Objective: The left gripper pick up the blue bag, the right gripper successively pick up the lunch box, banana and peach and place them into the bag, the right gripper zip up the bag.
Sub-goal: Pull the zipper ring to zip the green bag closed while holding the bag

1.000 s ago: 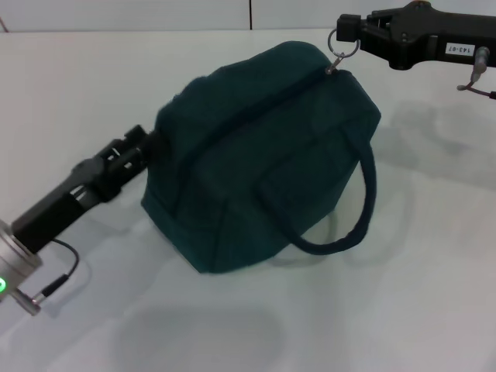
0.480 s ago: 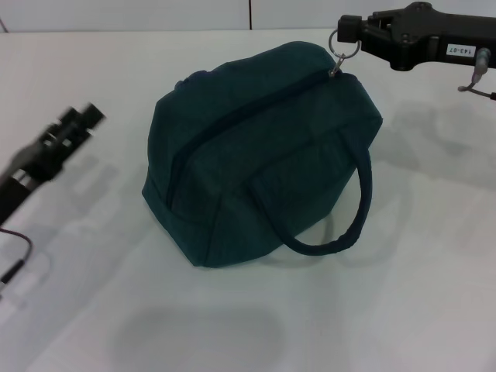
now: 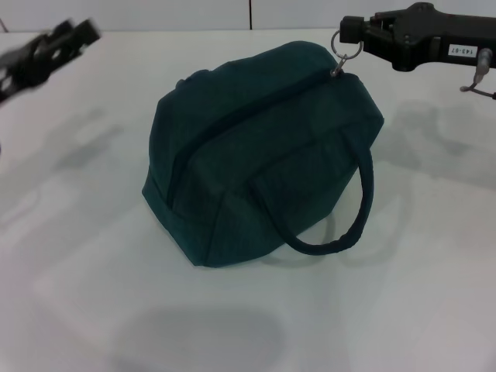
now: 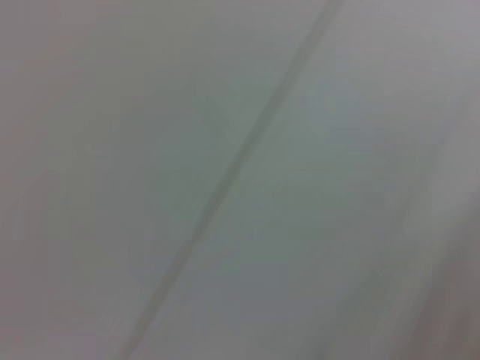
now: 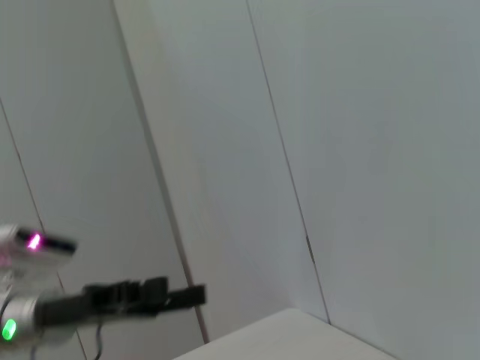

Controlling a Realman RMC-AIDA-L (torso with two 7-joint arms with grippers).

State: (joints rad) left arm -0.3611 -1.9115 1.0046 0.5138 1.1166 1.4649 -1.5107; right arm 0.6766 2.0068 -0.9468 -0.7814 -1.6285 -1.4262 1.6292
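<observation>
The blue bag (image 3: 256,155) lies zipped shut on the white table (image 3: 403,294), with one strap handle (image 3: 358,217) looping out toward the front right. At the bag's far right end my right gripper (image 3: 349,31) is shut on the metal ring zipper pull (image 3: 346,45). My left gripper (image 3: 81,32) is raised at the far left, blurred and well clear of the bag; it also shows far off in the right wrist view, left gripper (image 5: 184,294). Lunch box, banana and peach are out of view.
A white wall with a vertical panel seam (image 3: 249,14) runs behind the table. The left wrist view shows only a pale blurred surface. The right wrist view shows wall panels and a table corner (image 5: 292,334).
My left gripper has let go of the bag's left end and swung up and back to the far left. The bag settled slightly. The right gripper has stayed on the ring.
</observation>
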